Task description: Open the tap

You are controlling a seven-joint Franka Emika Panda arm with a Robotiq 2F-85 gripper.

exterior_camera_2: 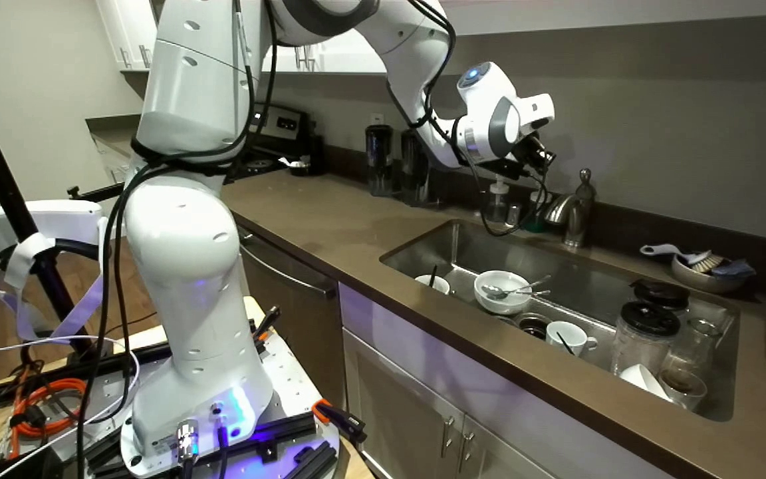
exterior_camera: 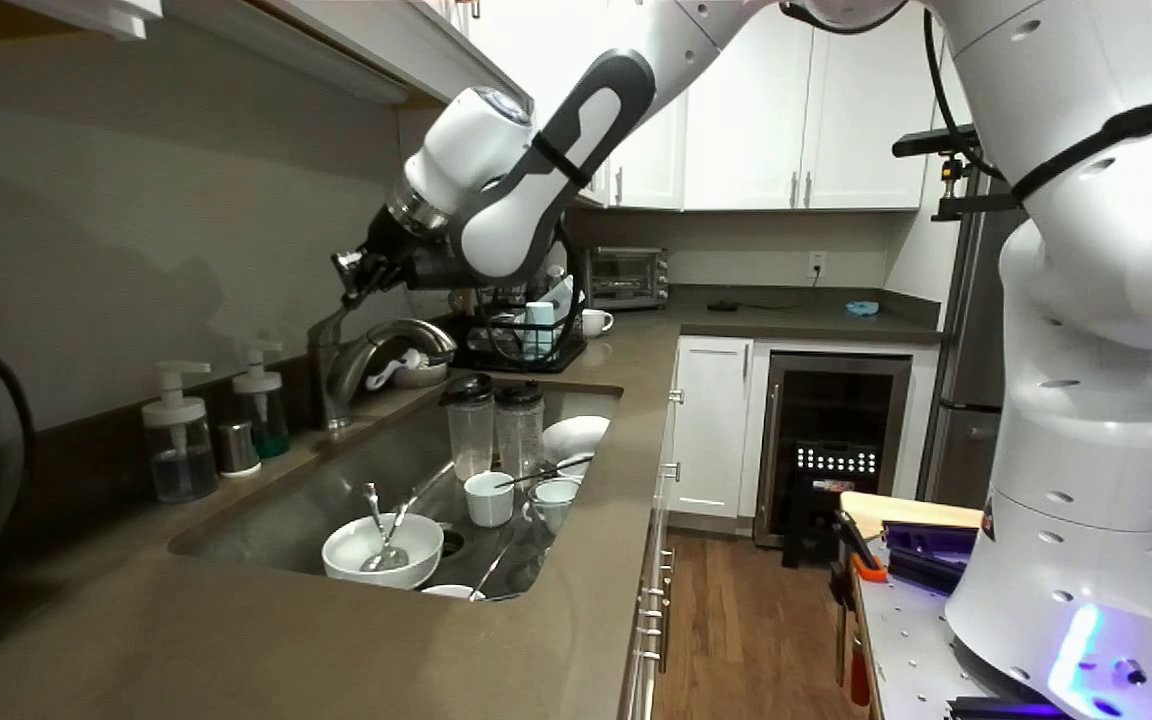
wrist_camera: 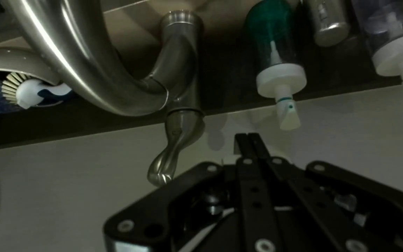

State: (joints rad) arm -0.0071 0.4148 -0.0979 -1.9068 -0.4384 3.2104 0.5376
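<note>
The tap (exterior_camera: pixel 376 355) is shiny metal with a curved spout and a slim upright lever handle. It stands behind the sink and also shows in an exterior view (exterior_camera_2: pixel 576 216). In the wrist view, which is upside down, the spout (wrist_camera: pixel 93 70) is at upper left and the lever (wrist_camera: pixel 182 133) points downward. My gripper (wrist_camera: pixel 247 136) is shut with its fingertips together and nothing between them. In the wrist view the fingertips are to the right of the lever, apart from it. In an exterior view the gripper (exterior_camera_2: pixel 546 166) is beside the lever, toward the soap bottles.
Soap bottles (exterior_camera: pixel 179 450) (wrist_camera: pixel 281 70) and a small metal cup (exterior_camera: pixel 237 448) stand beside the tap. The sink (exterior_camera_2: pixel 476 243) holds bowls, mugs and lidded jars. A bowl with a brush (exterior_camera_2: pixel 705 276) is on the tap's other side. The wall (wrist_camera: pixel 65 196) is close behind.
</note>
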